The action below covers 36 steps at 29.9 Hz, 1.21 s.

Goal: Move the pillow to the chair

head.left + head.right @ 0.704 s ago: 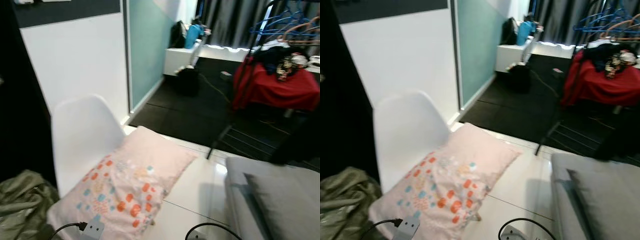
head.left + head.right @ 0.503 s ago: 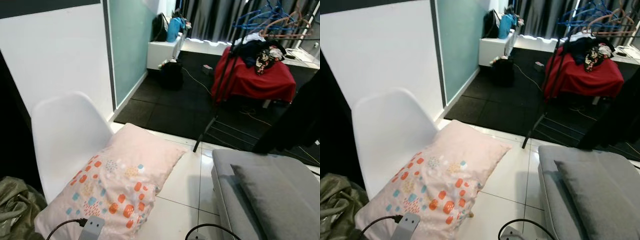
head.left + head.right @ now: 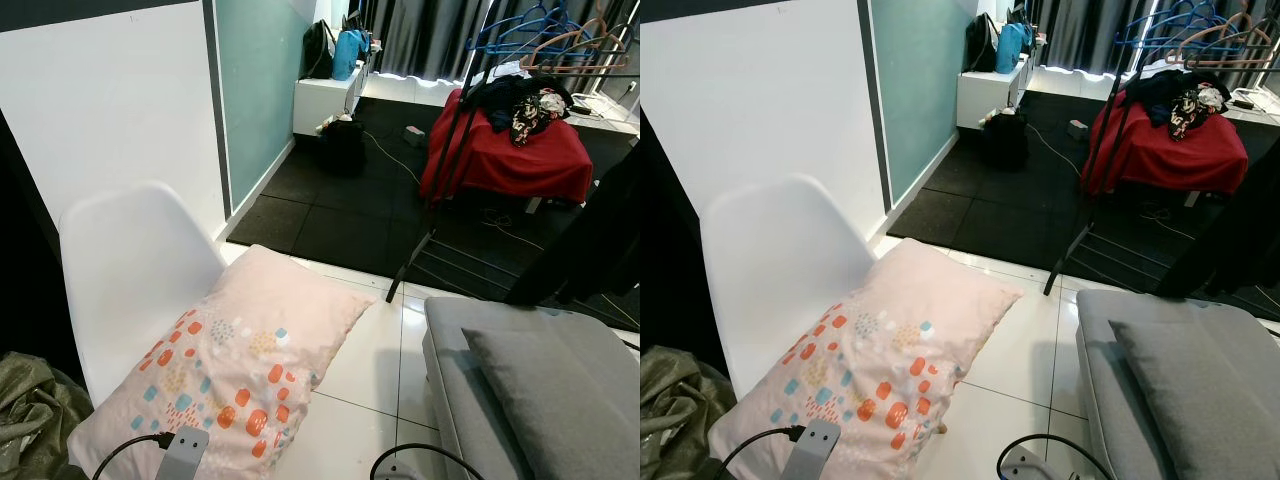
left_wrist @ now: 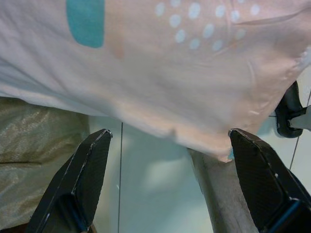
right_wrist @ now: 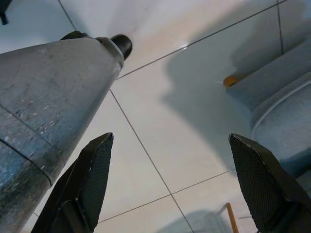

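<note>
At the lower right of your frame sits a grey upholstered sofa (image 3: pixel 520 380) on glossy white floor tiles (image 3: pixel 370 370). Upper right, you see a small red cloth-draped piece of furniture with clothes heaped on it. Crumpled olive-green fabric (image 3: pixel 30 410) fills the lower left corner.

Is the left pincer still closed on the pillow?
No: in the left wrist view the left pincer is open, its fingers spread wide below the pillow and not touching it.

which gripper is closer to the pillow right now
Left. The left gripper, fingers spread, sits just beneath the pillow's overhanging edge. The right gripper, also open, points at bare floor tile beside the grey sofa.
</note>
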Motion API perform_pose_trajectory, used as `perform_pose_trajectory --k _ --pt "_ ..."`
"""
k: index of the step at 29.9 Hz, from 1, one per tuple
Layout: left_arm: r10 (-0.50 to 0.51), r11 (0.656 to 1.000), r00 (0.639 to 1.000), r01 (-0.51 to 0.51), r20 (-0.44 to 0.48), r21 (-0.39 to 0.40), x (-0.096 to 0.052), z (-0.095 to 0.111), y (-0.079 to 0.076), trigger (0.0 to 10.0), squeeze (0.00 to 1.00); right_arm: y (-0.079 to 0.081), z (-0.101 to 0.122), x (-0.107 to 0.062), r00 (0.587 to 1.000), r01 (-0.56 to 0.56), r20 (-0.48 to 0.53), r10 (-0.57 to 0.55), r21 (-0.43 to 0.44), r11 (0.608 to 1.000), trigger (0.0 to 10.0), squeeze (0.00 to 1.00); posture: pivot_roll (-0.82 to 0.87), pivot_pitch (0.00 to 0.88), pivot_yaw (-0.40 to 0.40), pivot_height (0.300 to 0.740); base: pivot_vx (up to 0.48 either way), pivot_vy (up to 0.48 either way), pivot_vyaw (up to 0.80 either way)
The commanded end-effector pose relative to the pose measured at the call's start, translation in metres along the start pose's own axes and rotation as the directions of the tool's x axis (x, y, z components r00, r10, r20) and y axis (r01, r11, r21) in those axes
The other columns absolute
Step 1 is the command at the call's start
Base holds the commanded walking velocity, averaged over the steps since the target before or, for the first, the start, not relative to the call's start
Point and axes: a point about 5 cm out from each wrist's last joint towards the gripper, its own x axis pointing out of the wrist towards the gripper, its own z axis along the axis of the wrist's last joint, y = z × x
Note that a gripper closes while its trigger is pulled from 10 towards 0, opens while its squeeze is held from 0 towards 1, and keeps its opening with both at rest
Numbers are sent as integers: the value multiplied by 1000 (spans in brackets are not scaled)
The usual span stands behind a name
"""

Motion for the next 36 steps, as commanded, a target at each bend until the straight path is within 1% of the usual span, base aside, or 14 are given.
perform_pose_trajectory --k 1,3,9,32,35,36 --pt "-18 1000 1000 18 -11 -9 0 -3 -4 10000 0 -2 -2 0 1000 13 6 -13 29 999 10000 0 -96 0 -90 740 0 -420 0" --pt "-24 1000 1000 24 -10 -12 0 -3 -5 10000 0 -3 -3 0 1000 27 9 -28 44 999 10000 0 -97 0 -91 740 0 -452 0" --pt "-25 1000 1000 25 -9 -16 0 -2 -5 10000 0 -4 -2 -1 999 41 11 -42 50 998 10000 0 -96 0 -93 740 0 -471 0" --pt "-28 999 1000 28 -7 -20 0 -1 -5 10000 0 -5 -2 -1 998 55 14 -56 62 997 10000 0 -98 0 -93 740 0 -472 0" --pt "-28 999 1000 27 -6 -20 0 -1 -5 10000 0 -6 -2 -1 997 70 27 -73 99 993 10000 0 -98 0 -93 740 0 -472 0" --pt "-28 999 1000 27 -6 -20 0 -1 -5 10000 0 -6 -2 -1 997 70 27 -73 99 993 10000 0 -98 0 -93 740 0 -472 0"
